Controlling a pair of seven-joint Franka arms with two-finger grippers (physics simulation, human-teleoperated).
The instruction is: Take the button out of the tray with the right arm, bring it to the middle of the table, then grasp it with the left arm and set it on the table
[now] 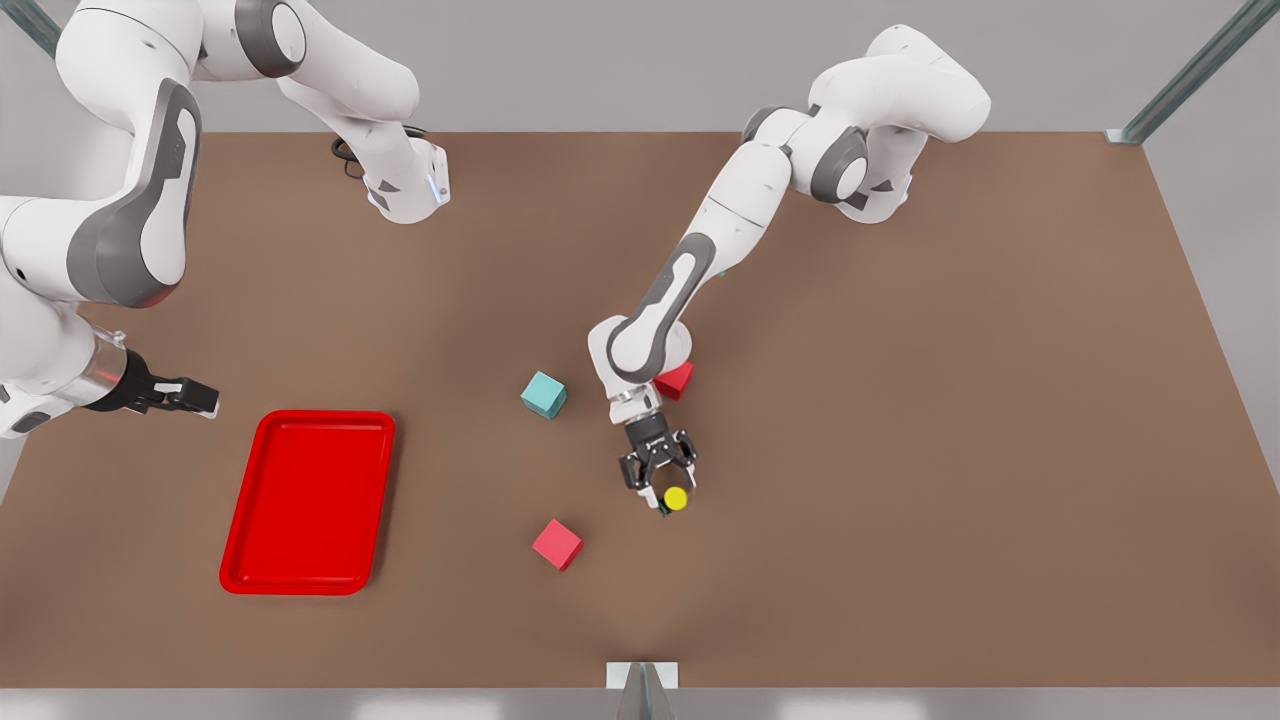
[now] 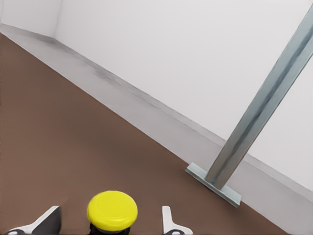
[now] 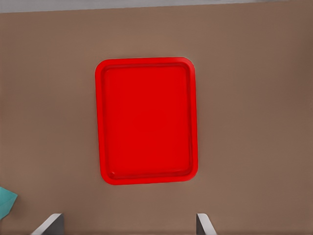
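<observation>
The button [image 1: 675, 498] is seen near the middle of the table [image 1: 900, 450], a little toward the near edge in the front view, with its yellow cap up. The left gripper [image 1: 668, 492] is placed around it. In the left wrist view the cap [image 2: 112, 210] lies between the two fingertips [image 2: 168, 223], with a gap on each side, so the jaws are apart and not clamped on it. The button's base touches the table.

The right gripper [image 1: 205, 398] is held above the table near the edge at the front view's left, just beyond the tray's [image 1: 308, 500] far end; the right arm waits there. In the right wrist view its fingertips [image 3: 203, 226] are spread wide, with the tray [image 3: 146, 120] seen past them.

A teal cube [image 1: 543, 394] and a red cube [image 1: 676, 379] lie just beyond the left gripper, the red one partly hidden by the arm. Another red cube [image 1: 557, 544] lies nearer the near edge, between tray and button.
</observation>
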